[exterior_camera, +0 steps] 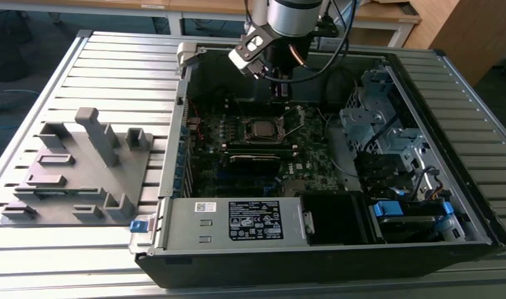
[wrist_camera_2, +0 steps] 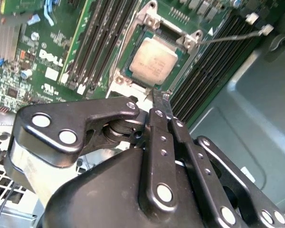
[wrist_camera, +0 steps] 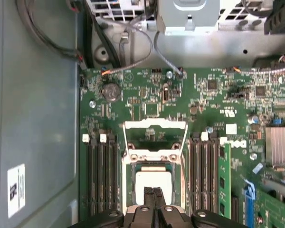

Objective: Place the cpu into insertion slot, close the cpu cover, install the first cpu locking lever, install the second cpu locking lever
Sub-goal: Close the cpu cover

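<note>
While the cpu (wrist_camera: pixel 154 178) sits in the insertion slot (wrist_camera: pixel 131 185), the cpu cover (wrist_camera: pixel 154 124) stands hinged open.
Gripper (wrist_camera: pixel 154 189) just above the cpu, fingers (wrist_camera_2: pixel 159 107) pressed together.

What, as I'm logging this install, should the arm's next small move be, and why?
Probably shift the claw toward the raised cpu cover to tip it down: the cpu already sits in the insertion slot, and the claw is shut, empty.

We take this for a robotics lab or workshop: a slatted metal tabletop (exterior_camera: pixel 111 56) carries an open computer case (exterior_camera: pixel 319 261), its motherboard (wrist_camera: pixel 199 109) bare, beside a grey fixture (exterior_camera: pixel 78 180); a robot arm (exterior_camera: pixel 290 15) hangs over the case, and wooden desks (exterior_camera: pixel 386 14) stand behind.
</note>
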`<control>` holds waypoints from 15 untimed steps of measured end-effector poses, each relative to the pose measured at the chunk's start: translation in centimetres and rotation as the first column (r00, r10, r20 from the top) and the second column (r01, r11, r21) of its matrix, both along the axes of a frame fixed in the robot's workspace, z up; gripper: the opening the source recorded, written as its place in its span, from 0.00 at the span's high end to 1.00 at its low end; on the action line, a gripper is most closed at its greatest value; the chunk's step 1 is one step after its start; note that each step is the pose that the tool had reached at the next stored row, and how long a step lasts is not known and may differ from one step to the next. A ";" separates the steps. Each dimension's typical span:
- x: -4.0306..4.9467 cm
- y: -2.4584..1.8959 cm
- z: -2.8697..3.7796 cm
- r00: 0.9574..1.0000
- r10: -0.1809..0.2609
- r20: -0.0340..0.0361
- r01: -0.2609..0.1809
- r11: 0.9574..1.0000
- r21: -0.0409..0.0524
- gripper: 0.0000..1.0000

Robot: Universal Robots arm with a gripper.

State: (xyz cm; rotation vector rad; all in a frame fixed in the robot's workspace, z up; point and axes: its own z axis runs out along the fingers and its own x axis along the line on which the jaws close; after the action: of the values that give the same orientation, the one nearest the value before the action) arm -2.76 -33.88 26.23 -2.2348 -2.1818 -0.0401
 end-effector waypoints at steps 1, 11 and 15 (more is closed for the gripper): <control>0.22 0.02 0.00 1.000 0.000 0.000 0.000 1.000 0.000 0.90; 1.68 0.08 0.00 1.000 0.000 0.000 0.000 1.000 0.000 0.90; 2.08 0.09 0.00 1.000 0.000 0.000 0.000 1.000 0.000 0.90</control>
State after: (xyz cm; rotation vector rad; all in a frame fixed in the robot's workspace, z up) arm -0.68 -33.79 26.23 -2.2349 -2.1817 -0.0403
